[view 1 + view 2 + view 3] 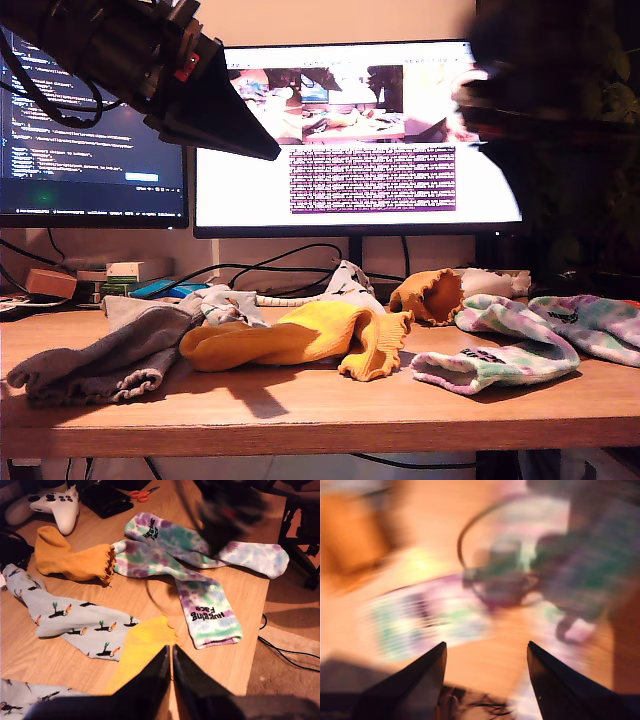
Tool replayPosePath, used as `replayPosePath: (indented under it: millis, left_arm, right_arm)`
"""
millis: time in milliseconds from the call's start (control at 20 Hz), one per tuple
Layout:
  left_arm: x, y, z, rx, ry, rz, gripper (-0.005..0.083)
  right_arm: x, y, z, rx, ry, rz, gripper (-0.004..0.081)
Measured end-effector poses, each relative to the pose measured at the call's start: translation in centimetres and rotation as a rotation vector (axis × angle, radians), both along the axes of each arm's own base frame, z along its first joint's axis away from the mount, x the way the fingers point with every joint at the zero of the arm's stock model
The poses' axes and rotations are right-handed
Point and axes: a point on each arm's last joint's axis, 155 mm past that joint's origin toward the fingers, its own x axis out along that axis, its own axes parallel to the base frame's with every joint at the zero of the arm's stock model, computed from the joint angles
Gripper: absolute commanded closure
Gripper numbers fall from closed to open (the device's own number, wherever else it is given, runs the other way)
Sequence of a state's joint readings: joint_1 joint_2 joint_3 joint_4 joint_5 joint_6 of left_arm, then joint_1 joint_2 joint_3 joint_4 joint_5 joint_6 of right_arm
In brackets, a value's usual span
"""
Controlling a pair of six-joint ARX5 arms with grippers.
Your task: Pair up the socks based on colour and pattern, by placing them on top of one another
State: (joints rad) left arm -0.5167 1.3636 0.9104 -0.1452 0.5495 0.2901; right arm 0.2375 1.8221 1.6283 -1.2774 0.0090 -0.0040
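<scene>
Where socks sprawl, white controller [52, 505], scissors [143, 494], monitors [350, 140] behind.

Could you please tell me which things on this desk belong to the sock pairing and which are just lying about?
Job: yellow socks, tie-dye socks, toucan-print socks, grey sock.
Lying about: game controller, scissors, monitors.

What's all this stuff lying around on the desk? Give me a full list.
Grey sock: one, grey, exterior view's left.
Yellow socks: two, mustard; one mid-desk, one behind.
Blotched socks: two, green-purple-white;, crossing.
Printed socks: two, pale grey-blue;.
Game controller: one, white.
Scissors: one, orange handles.
Monitors: two;.
My first gripper: black, shut, above the yellow sock.
My second gripper: black, open, view blurred.
</scene>
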Motion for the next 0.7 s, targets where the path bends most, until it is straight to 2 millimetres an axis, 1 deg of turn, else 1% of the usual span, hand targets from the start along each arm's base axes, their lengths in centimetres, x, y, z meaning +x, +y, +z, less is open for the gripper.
replayPosePath:
  millis: [50, 100, 150, 200, 400, 500, 600, 700]
  left_arm:
    - [0.0, 0.0, 0.0, 0.000, 0.000, 0.000, 0.0797]
    - [0.0, 0.0, 0.0, 0.000, 0.000, 0.000, 0.0797]
    - [0.0, 0.0, 0.0, 0.000, 0.000, 0.000, 0.0797]
    - [0.0, 0.0, 0.0, 0.000, -0.001, 0.000, 0.0797]
    - [0.0, 0.0, 0.1, -0.002, -0.003, 0.000, 0.0797]
    - [0.1, 0.0, 0.1, -0.003, -0.005, 0.000, 0.0797]
    - [0.1, -0.1, 0.2, -0.006, -0.010, 0.000, 0.0797]
    - [0.1, -0.1, 0.2, -0.006, -0.010, 0.000, 0.0797]
  right_arm:
    - [0.4, -1.4, 0.0, -0.002, -0.003, -0.040, 0.0307]
    - [0.7, -2.3, 0.0, -0.002, -0.008, -0.066, 0.0306]
    - [0.8, -2.6, 0.0, 0.000, -0.011, -0.074, 0.0307]
    - [0.8, -2.5, 0.0, 0.000, -0.010, -0.070, 0.0307]
    - [-0.6, -0.1, 0.0, 0.064, 0.038, -0.029, 0.0307]
    - [-0.4, 1.0, -0.1, 0.074, 0.026, -0.002, 0.0307]
    - [-0.4, 1.7, -1.2, 0.075, 0.021, 0.016, 0.0307]
    - [-1.3, 2.1, -3.2, 0.079, 0.047, 0.029, 0.0307]
